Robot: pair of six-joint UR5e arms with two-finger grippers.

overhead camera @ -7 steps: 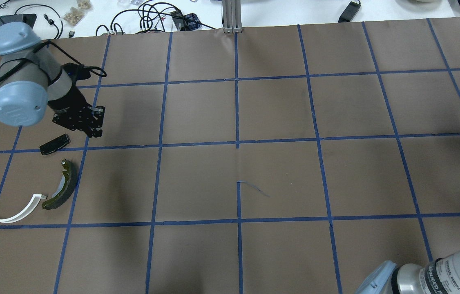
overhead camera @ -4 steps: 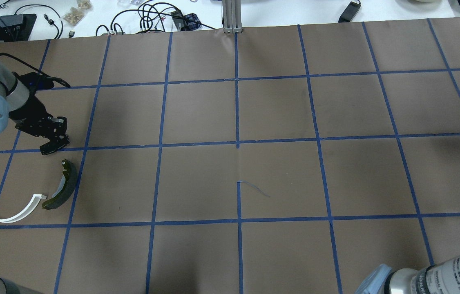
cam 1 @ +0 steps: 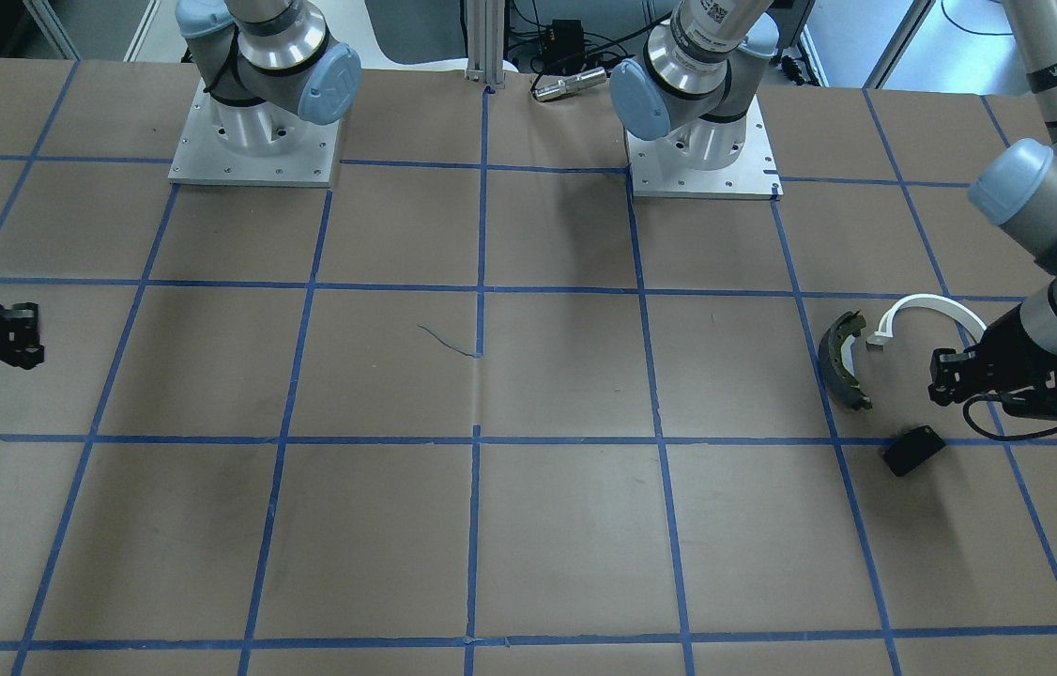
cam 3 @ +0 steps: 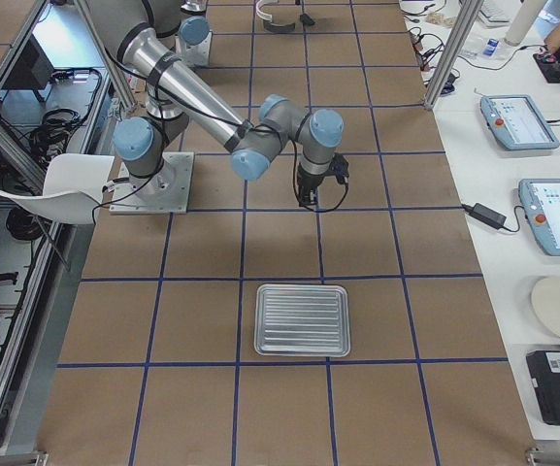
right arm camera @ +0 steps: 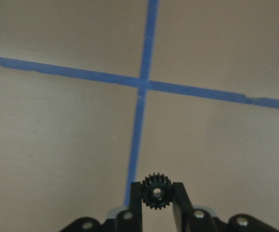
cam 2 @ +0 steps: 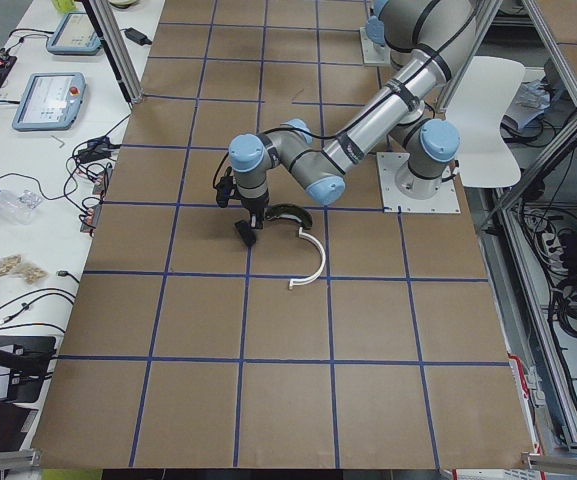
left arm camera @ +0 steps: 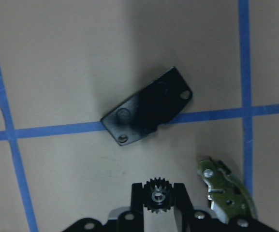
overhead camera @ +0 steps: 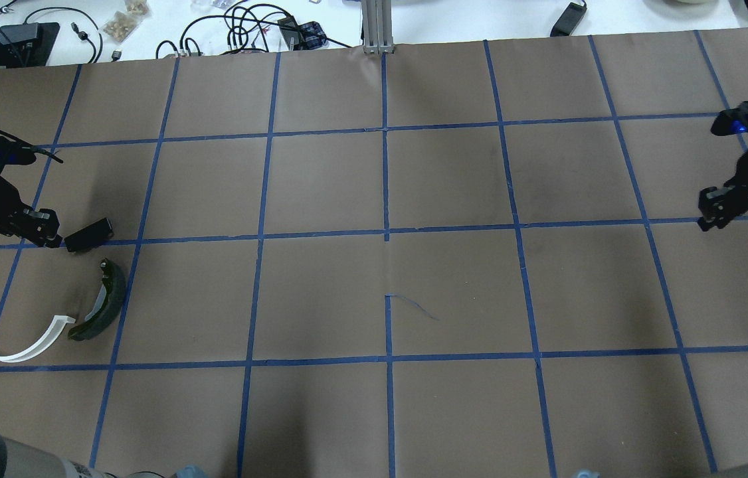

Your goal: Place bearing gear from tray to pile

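My left claw [overhead camera: 50, 236] hangs just beside the black plate [left arm camera: 148, 106], a flat drilled rectangle. A toothed wheel [left arm camera: 158, 195] sits between its fingers: whether this is the bearing gear or my own mechanism, and how far the claw is spread, I cannot tell. My right claw [overhead camera: 708, 220], far from the plate, shows a second wheel [right arm camera: 156, 191], equally unclear. Near the plate lie the pile's olive curved brake shoe [overhead camera: 103, 302] and white half-ring [overhead camera: 15, 338]. The ribbed metal tray [cam 3: 302, 319] lies well apart.

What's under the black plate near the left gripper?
The black plate lies flat on the brown paper, across a blue tape line that shows on both sides. Whatever is beneath it is covered.
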